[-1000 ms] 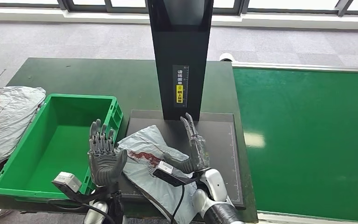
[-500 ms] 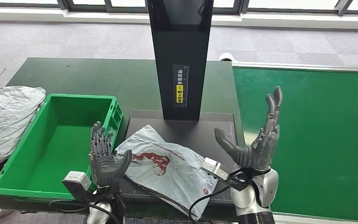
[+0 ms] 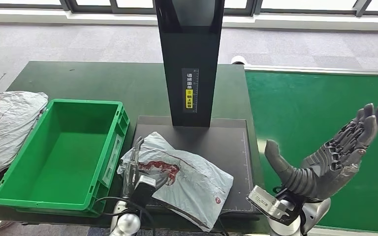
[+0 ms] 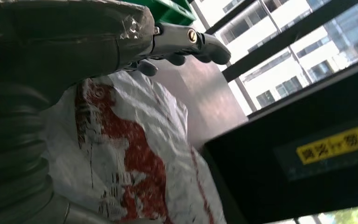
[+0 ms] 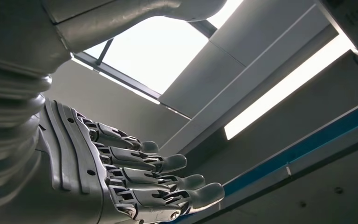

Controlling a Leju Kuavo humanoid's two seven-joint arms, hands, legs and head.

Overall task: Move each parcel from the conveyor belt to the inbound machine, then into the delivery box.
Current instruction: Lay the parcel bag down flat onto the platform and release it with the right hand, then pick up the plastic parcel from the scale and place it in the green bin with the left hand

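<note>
The right robot hand has swung out from beside the scanner plate to above the green conveyor belt, palm up, fingers stretched apart and tilted toward the far right, thumb pointing back toward the desk; it holds nothing. In its wrist view the fingers lie straight and slightly fanned under a ceiling with long light strips. The left robot hand, raised and spread half a second ago, has dropped and now lies low at the near left edge of the crumpled grey plastic mailer parcel with a red print. In the left wrist view its fingers reach over the parcel's edge; they do not grip it. The parcel has stayed flat on the dark scanner plate of the inbound machine, its near corner overhanging the plate's front. The machine's black upright column bears a vertical label, white characters above a yellow patch, too small to read. The empty green plastic delivery box sits just left of the plate on the dark green desk.
</note>
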